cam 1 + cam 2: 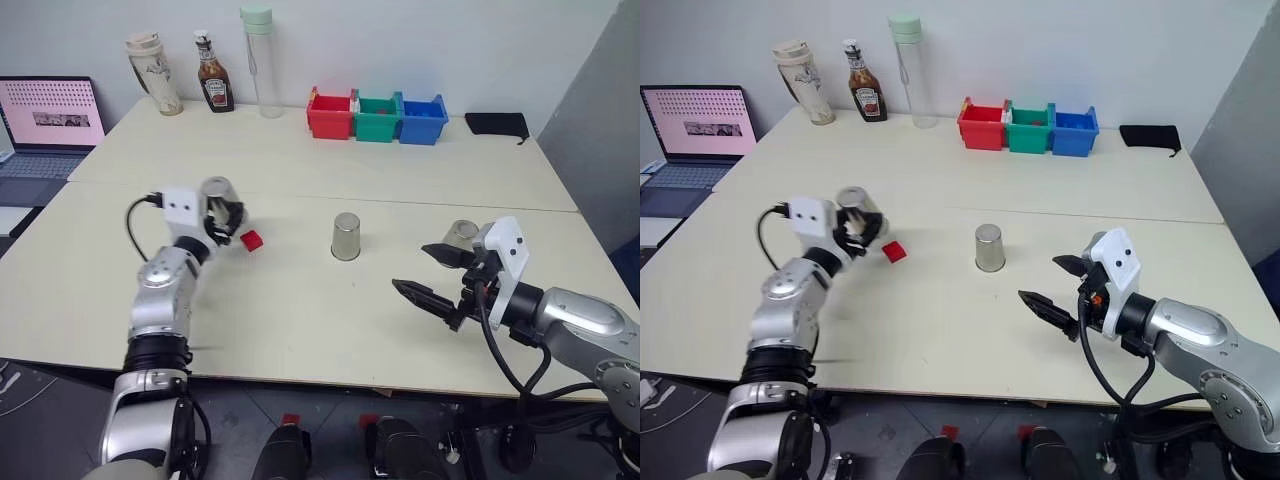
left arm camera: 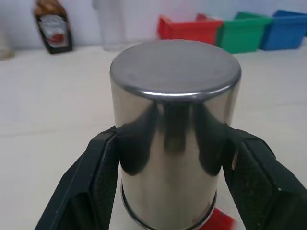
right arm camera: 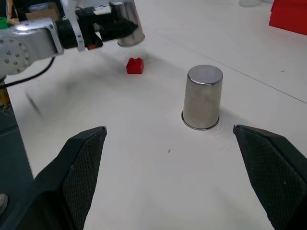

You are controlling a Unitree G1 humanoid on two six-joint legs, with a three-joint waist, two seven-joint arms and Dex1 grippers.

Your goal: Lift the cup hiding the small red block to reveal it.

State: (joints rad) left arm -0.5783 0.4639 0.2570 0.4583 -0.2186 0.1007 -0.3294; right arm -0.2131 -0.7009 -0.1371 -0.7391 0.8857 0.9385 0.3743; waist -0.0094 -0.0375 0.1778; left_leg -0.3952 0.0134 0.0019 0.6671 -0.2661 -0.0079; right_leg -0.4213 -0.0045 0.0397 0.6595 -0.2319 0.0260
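Note:
My left gripper is shut on a shiny silver cup, upside down and lifted off the table; the left wrist view has the cup squeezed between both black fingers. The small red block lies bare on the table just right of and below that cup, and its red edge peeks out under the cup's rim. A second cup stands upside down mid-table, and a third sits behind my right gripper, which hovers open and empty at the right.
Red, green and blue bins line the far side of the table. A tall clear bottle, a sauce bottle and a patterned tumbler stand at the back left. A laptop sits left, a black pouch far right.

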